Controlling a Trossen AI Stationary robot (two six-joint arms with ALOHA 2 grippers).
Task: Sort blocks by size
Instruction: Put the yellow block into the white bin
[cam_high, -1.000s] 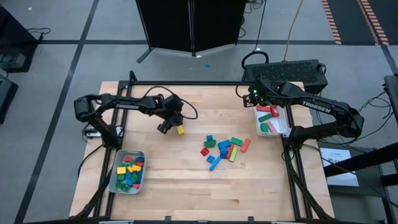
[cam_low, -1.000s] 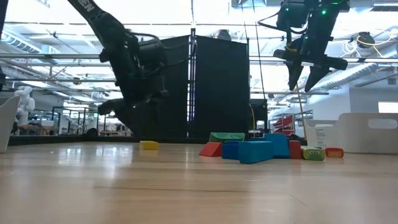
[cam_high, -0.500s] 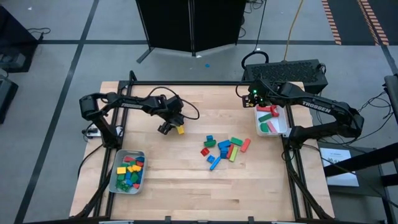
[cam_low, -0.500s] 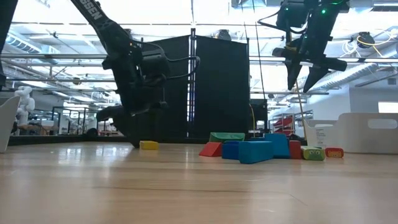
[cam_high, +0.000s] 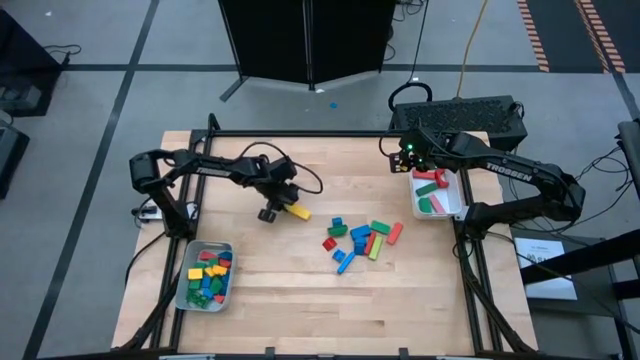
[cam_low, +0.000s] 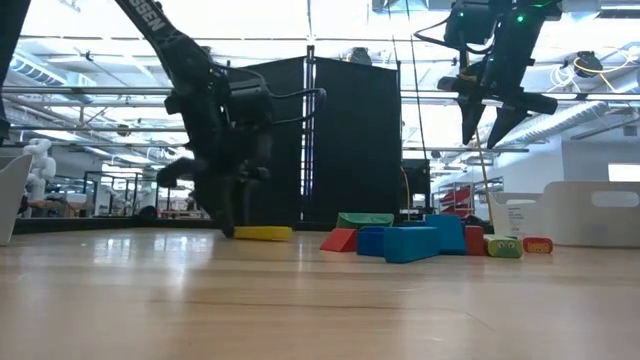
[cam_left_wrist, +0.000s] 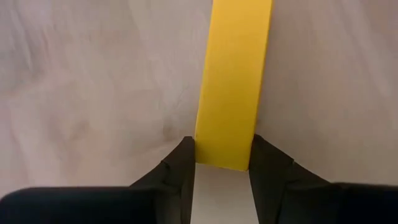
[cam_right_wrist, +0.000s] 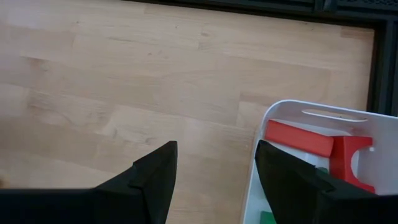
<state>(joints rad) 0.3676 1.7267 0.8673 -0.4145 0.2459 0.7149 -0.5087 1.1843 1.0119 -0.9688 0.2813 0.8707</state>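
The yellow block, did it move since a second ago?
Yes. The yellow block, now between the left tool fingers, lies a bit closer to the pile of blocks and shows longer.

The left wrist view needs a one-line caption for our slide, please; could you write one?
Left gripper closes its fingers on the end of a long yellow block lying on the wooden table.

The pale wooden tabletop is evenly and brightly lit from above, with only soft, short shadows cast. In the low view, the bright white ceiling lights are blown out and both arms are reduced to dark silhouettes. Between the left jaws, the long yellow bar-shaped block is sharply rendered, while the wood around it is softly blurred.
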